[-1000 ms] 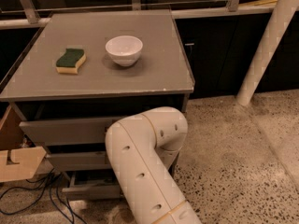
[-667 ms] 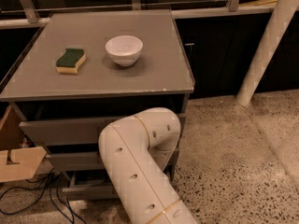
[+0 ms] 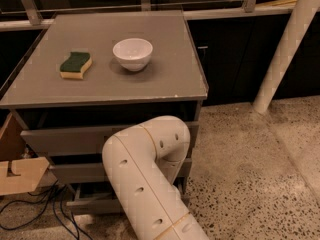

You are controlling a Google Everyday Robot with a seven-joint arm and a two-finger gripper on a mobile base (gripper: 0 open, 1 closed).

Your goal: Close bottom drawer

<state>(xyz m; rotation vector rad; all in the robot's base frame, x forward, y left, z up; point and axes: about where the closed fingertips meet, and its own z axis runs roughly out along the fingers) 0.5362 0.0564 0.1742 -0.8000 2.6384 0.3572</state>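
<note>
The jaws are hidden behind the white arm, whose elbow folds low against the front of the desk, so I cannot tell whether they are open or closed. The bottom drawer, lowest of 3 under the desk top, appears partly pulled out. The step in hand looks like reaching its front. Next comes a straight push inward, square to the panel.
</note>
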